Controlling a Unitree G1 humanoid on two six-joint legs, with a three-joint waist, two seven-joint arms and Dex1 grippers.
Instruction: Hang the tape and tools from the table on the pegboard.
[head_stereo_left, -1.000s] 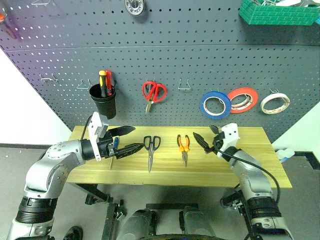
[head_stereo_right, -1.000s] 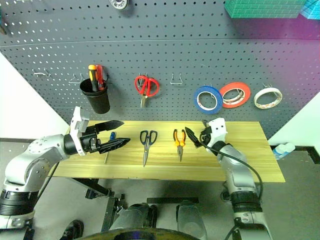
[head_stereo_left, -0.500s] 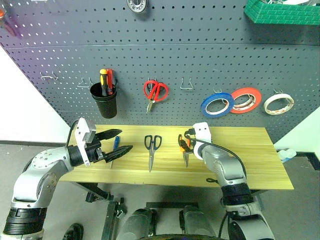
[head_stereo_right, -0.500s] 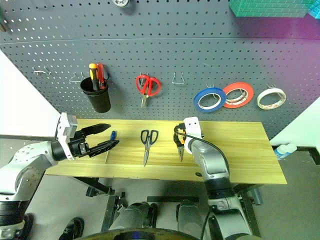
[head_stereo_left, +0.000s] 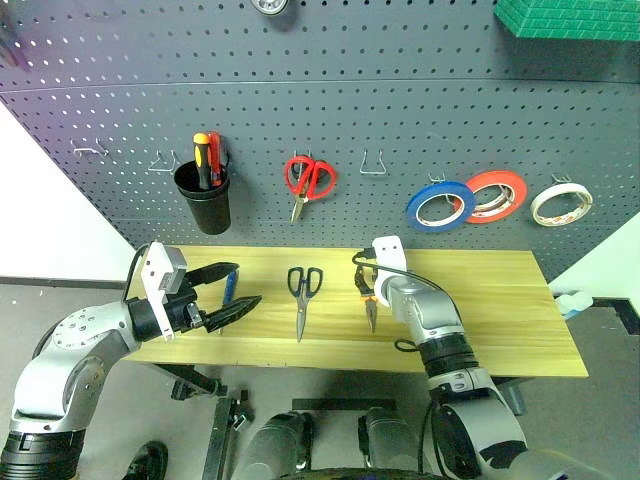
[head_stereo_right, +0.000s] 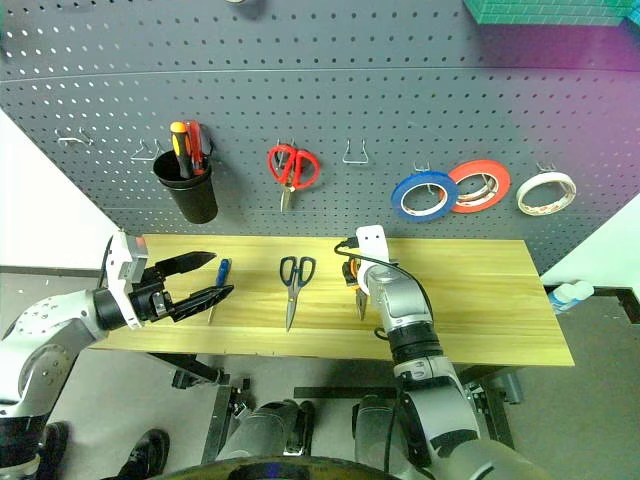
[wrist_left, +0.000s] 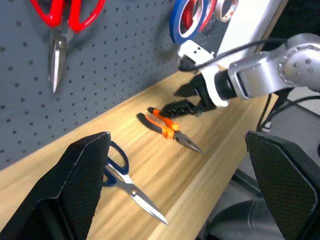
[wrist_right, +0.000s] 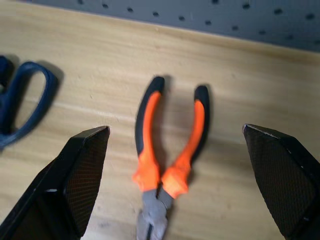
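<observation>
The blue tape (head_stereo_left: 440, 203) hangs on a hook of the dark pegboard (head_stereo_left: 400, 100). On the wooden table (head_stereo_left: 480, 320) lie the blue-handled screwdriver (head_stereo_left: 228, 287), the black-handled scissors (head_stereo_left: 303, 290) and the orange-and-black pliers (wrist_right: 170, 165). My right gripper (head_stereo_left: 362, 285) is open and tilted down just above the pliers' handles, one finger on each side, not touching them. My left gripper (head_stereo_left: 245, 285) is open and empty, hovering over the table's left end beside the screwdriver. The left wrist view shows the pliers (wrist_left: 167, 127) under the right gripper (wrist_left: 187, 97).
On the pegboard hang a black cup (head_stereo_left: 206, 195) with red and yellow screwdrivers, red scissors (head_stereo_left: 308, 180), a red-orange roll (head_stereo_left: 495, 195), a white roll (head_stereo_left: 560, 203) and a green bin (head_stereo_left: 565, 18). A bare hook (head_stereo_left: 372, 163) sits above the pliers.
My right gripper swung left from the table's right-centre and tipped down over the pliers. My left gripper drew back slightly towards the table's left end. Both stayed open.
</observation>
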